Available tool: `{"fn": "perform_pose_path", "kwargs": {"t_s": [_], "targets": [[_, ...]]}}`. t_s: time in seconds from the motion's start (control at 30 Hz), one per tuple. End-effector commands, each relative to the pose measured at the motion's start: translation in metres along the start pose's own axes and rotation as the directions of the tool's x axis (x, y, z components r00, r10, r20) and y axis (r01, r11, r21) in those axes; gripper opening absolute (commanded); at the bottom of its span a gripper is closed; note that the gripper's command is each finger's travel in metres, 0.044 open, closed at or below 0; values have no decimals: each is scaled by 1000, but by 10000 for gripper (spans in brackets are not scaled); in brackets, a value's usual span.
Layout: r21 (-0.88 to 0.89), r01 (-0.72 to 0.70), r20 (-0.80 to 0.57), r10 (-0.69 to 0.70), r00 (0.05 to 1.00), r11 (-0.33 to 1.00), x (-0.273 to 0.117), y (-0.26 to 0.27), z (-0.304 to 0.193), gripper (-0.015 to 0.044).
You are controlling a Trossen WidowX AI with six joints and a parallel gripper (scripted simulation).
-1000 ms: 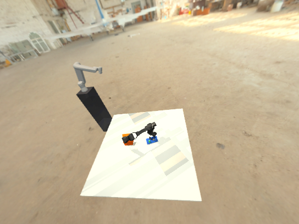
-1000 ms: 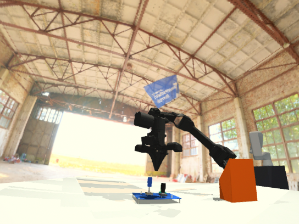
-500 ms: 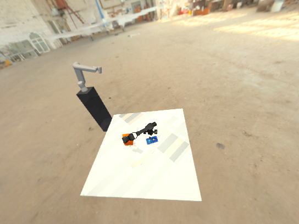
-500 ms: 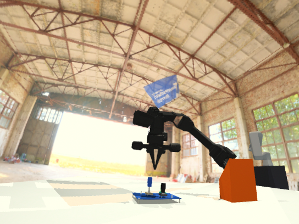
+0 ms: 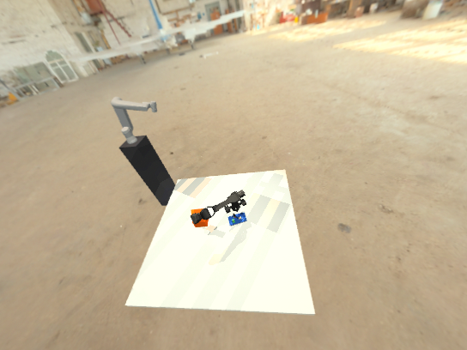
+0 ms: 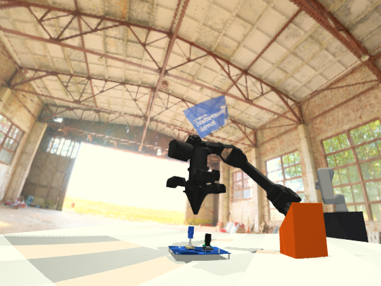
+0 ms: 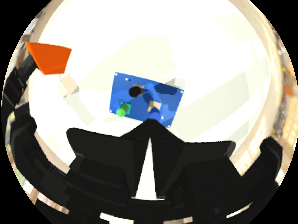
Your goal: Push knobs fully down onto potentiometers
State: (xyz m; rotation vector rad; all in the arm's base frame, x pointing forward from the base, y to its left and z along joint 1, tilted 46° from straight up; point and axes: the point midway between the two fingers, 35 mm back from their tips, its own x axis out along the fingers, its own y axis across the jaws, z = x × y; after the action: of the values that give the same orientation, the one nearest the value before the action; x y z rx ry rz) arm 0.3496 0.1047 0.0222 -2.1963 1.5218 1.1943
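Gripper [image 5: 235,210] [image 6: 195,213] [image 7: 150,121] closed on nothing, I find the board [image 5: 243,221] [image 6: 182,252] [image 7: 175,100] below me on the counter [image 5: 223,283] [image 6: 115,270] [image 7: 150,30], its blue knob [image 6: 190,232] [image 7: 155,115] still to be pushed down, its black knob [image 6: 208,239] [image 7: 135,91] apparently seated.

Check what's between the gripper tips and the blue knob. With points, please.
Nothing visible: in the exterior view only an open gap separates the shut gripper [image 5: 235,211] [image 6: 195,213] [image 7: 150,121] from the blue knob [image 6: 190,232] [image 7: 154,115] below.
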Motion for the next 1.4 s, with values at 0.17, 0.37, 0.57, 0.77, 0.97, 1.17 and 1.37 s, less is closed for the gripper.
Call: {"fn": "perform_pose_path", "kwargs": {"t_s": [0.17, 0.37, 0.57, 0.77, 0.97, 1.17, 1.37], "targets": [[-300, 0, -10, -4, 1000, 954, -5, -3, -4, 0], [-491, -4, -13, -2, 1000, 871, -7, -5, -6, 0], [-661, -9, -16, -1, 1000, 751, -9, -6, -7, 0], [-747, -13, -18, -1, 1000, 665, -10, -7, -8, 0], [-746, -13, -18, -1, 1000, 666, 6, -7, -9, 0], [-746, -13, -18, -1, 1000, 665, 11, -7, -9, 0], [-746, -13, -19, -1, 1000, 665, 18, -7, -9, 0]]}}
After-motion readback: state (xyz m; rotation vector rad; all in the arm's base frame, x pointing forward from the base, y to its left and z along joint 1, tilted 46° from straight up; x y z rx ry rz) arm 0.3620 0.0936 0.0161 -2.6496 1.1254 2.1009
